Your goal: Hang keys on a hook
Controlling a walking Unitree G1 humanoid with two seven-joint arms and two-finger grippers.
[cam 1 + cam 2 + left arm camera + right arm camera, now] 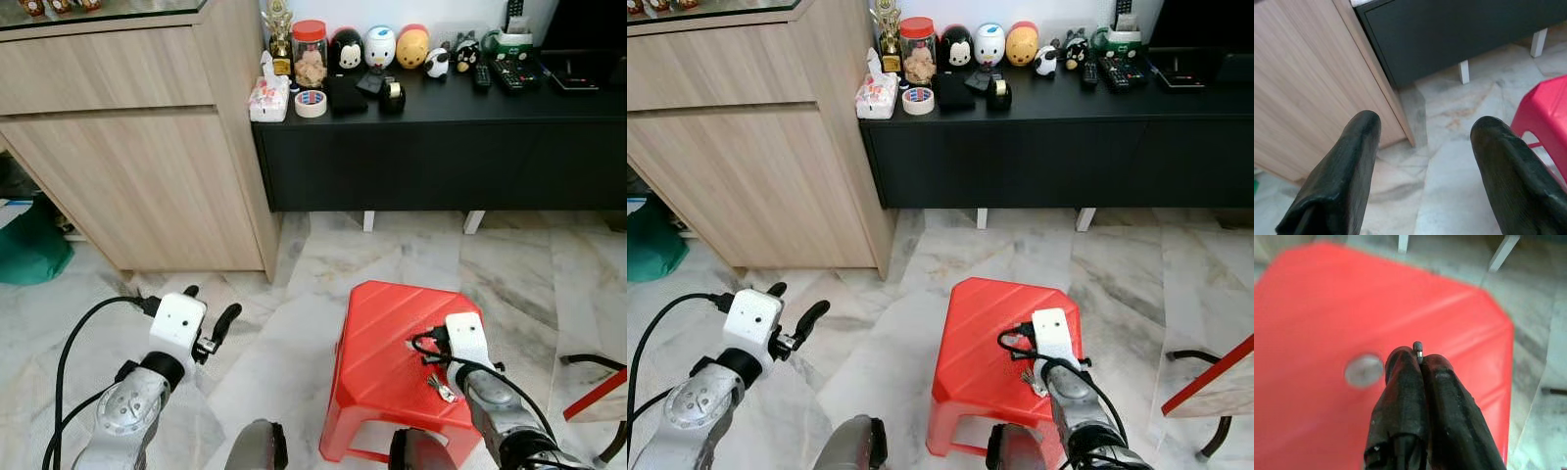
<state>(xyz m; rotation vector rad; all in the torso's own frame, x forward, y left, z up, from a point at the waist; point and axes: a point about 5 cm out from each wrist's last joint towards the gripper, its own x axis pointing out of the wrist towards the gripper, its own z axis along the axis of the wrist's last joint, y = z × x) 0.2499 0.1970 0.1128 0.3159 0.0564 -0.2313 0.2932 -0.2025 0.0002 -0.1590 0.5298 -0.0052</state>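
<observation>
My right gripper hovers just above the top of a red plastic stool, fingers pressed shut. A small dark metal piece, seemingly part of the keys, pokes out between the fingertips. A small silvery bunch shows beside my right wrist over the stool; whether it hangs from the grip I cannot tell. My left gripper is held low over the marble floor to the left of the stool, open, with nothing between its fingers.
A light wooden cabinet stands at the left. A low black console runs along the wall, carrying figurines, a jar, a tape roll and remotes. A green bag lies far left; a chair leg at right.
</observation>
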